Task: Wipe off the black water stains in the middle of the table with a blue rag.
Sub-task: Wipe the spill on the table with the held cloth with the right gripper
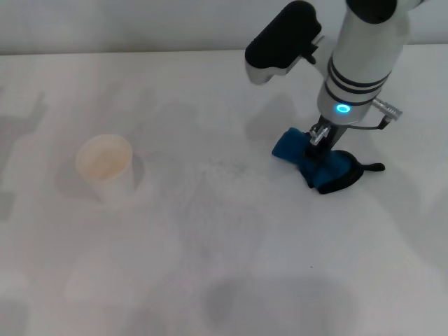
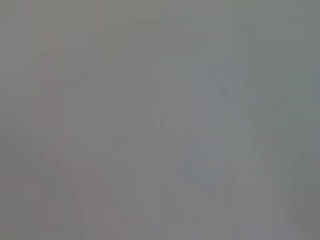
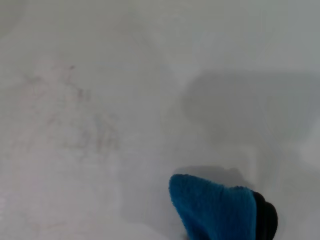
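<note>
The blue rag (image 1: 318, 164) lies bunched on the white table (image 1: 175, 91) at the right of middle, its black edging and loop toward the right. My right gripper (image 1: 318, 138) comes straight down onto it and is shut on its top. The rag's blue corner also shows in the right wrist view (image 3: 212, 207). No dark blotch of black water stains shows. Only faint smears (image 1: 224, 168) mark the table's middle, seen as pale brownish traces in the right wrist view (image 3: 75, 115). One tiny dark speck (image 1: 313, 266) lies nearer the front. My left gripper is out of view.
A white paper cup (image 1: 105, 166) stands upright at the left of the table. The left wrist view shows only plain grey. The table's far edge runs along the top of the head view.
</note>
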`<state>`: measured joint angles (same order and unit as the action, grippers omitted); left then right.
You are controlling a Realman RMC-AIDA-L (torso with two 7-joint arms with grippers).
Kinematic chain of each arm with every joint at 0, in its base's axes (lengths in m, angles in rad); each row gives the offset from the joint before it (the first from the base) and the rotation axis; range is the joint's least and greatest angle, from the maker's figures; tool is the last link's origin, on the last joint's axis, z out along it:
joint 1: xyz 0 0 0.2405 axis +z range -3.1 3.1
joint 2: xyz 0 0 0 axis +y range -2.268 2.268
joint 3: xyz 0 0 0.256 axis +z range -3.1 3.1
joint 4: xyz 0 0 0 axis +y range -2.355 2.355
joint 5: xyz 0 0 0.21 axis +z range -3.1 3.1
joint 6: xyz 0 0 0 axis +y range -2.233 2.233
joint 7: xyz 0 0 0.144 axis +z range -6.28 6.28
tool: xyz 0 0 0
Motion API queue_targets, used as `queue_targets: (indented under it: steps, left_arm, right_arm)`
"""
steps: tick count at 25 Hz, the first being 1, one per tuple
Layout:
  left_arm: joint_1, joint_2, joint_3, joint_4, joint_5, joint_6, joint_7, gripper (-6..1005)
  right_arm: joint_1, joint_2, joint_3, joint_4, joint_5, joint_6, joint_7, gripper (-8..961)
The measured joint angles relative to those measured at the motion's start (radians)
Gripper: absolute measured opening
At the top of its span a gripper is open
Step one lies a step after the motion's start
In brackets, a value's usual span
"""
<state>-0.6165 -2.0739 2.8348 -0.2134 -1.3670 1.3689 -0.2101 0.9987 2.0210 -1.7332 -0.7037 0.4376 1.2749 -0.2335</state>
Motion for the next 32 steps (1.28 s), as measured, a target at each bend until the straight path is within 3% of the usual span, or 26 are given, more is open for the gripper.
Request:
queue_targets:
  steps: [5,13,18,25,32]
  left_arm:
    - [-0.011,0.000,0.002,0.006,0.000,-0.009,0.003,892]
    - [-0.012,0.000,0.004,0.015,0.000,-0.011,0.024,891]
    - [-0.006,0.000,0.005,0.025,0.000,-0.011,0.024,891]
    - [0.011,0.000,0.001,0.026,0.000,-0.011,0.025,892]
    - [0.014,0.002,0.000,0.024,0.000,-0.011,0.025,892]
  right_arm:
    - [0.031,0.007,-0.050,0.031,0.112,-0.020,-0.052,152]
    - [0.108,0.007,-0.241,0.041,0.402,-0.056,-0.138,157]
    - [0.129,0.007,-0.262,0.039,0.519,-0.053,-0.223,160]
    - [0.138,-0.001,-0.221,0.093,0.477,-0.065,-0.208,164]
    - [0.072,-0.003,-0.006,0.036,0.185,0.094,-0.158,168]
